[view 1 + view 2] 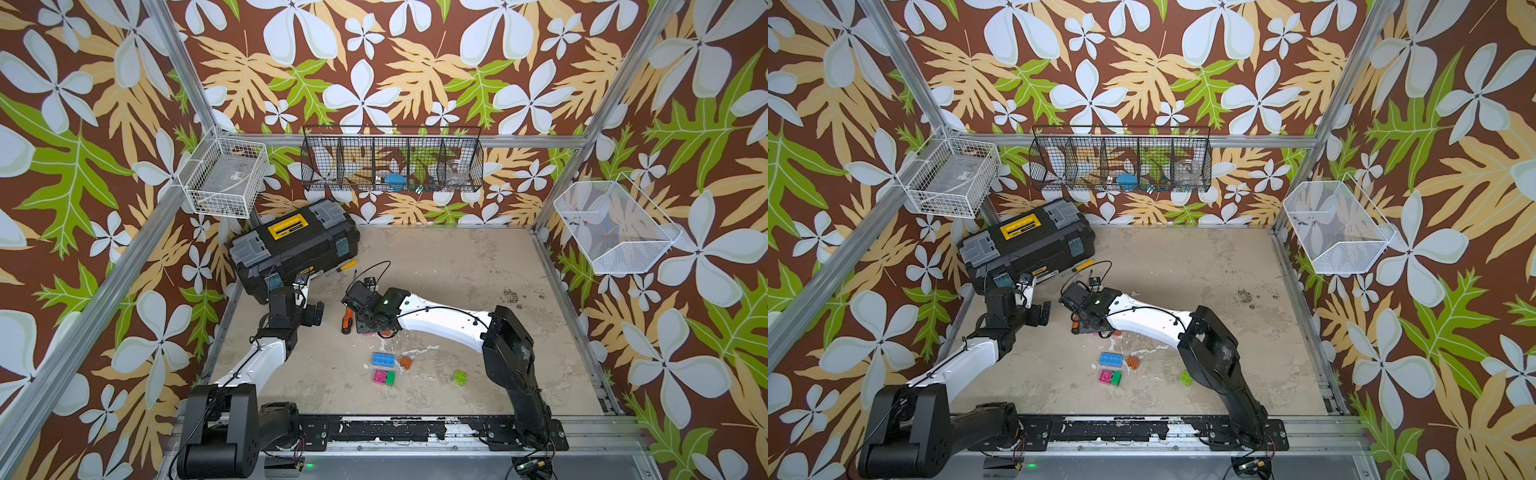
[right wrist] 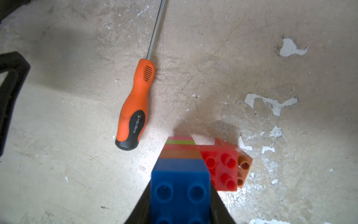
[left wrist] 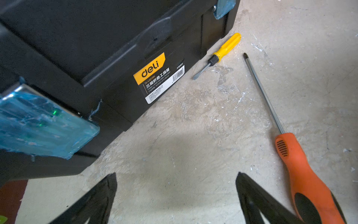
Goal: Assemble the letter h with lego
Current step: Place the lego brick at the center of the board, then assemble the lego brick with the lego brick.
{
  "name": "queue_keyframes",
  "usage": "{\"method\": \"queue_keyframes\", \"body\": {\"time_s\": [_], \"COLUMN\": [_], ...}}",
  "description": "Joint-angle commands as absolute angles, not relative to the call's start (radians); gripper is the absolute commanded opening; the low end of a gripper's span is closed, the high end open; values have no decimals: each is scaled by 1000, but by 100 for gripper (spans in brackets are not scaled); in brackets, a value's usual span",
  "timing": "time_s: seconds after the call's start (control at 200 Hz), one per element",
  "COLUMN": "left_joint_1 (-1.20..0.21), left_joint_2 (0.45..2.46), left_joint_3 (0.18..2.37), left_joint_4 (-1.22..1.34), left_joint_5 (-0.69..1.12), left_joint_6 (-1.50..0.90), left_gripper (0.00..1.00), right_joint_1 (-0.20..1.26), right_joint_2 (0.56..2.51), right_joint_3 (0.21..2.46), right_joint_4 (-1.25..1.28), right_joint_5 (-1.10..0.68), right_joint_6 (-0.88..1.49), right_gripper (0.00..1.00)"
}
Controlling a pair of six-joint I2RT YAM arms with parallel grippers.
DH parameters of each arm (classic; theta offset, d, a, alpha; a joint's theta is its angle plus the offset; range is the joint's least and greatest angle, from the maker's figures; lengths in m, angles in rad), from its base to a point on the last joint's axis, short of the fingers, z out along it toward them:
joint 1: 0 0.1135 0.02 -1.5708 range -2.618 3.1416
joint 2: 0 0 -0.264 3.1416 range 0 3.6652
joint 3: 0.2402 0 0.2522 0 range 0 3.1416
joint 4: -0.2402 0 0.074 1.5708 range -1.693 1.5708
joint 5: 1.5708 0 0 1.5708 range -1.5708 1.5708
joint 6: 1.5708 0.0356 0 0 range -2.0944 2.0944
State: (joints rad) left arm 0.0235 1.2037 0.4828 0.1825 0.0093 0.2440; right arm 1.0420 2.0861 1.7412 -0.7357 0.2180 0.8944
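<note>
In the right wrist view my right gripper (image 2: 180, 195) is shut on the blue top brick of a striped column (image 2: 182, 153), the letter h cluster, which stands on the floor. Below the blue come orange, pink, green and pink layers. A red brick (image 2: 220, 168) and an orange brick (image 2: 244, 168) sit at its side. More lego lies loose in both top views: a long blue brick (image 1: 384, 360), an orange one (image 1: 406, 362), a pink (image 1: 379, 376) and green (image 1: 390, 378) pair, and a light green cube (image 1: 459, 377). My left gripper (image 3: 176, 178) is open over bare floor by the toolbox.
A black toolbox (image 1: 295, 245) stands at the back left. An orange-handled screwdriver (image 2: 135, 108) lies just left of the column, and a small yellow screwdriver (image 3: 219, 54) lies by the toolbox. Wire baskets (image 1: 390, 162) hang on the walls.
</note>
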Motion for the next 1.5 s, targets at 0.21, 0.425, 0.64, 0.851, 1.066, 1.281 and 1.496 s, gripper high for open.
{"method": "queue_keyframes", "body": {"time_s": [0.21,0.425,0.64,0.851,1.066,1.281,1.496], "left_joint_1": [28,30,31,32,31,30,26], "left_joint_2": [1197,1190,1190,1177,1141,1132,1154], "left_joint_3": [477,474,474,475,578,748,799], "left_joint_4": [191,191,189,176,33,-202,-333], "left_joint_5": [24,29,35,78,188,461,656], "left_joint_6": [244,244,245,250,246,177,148], "left_gripper": [100,100,100,100,99,91,90], "right_joint_1": [1041,1041,1041,1042,1040,1022,957], "right_joint_2": [2097,2105,2076,2027,1956,1864,1809], "right_joint_3": [1725,1706,1710,1708,1628,1589,1516], "right_joint_4": [-757,-735,-734,-729,-697,-685,-580], "right_joint_5": [234,200,211,209,201,199,7], "right_joint_6": [920,923,927,908,900,754,565], "right_gripper": [30,42,52,56,57,54,49]}}
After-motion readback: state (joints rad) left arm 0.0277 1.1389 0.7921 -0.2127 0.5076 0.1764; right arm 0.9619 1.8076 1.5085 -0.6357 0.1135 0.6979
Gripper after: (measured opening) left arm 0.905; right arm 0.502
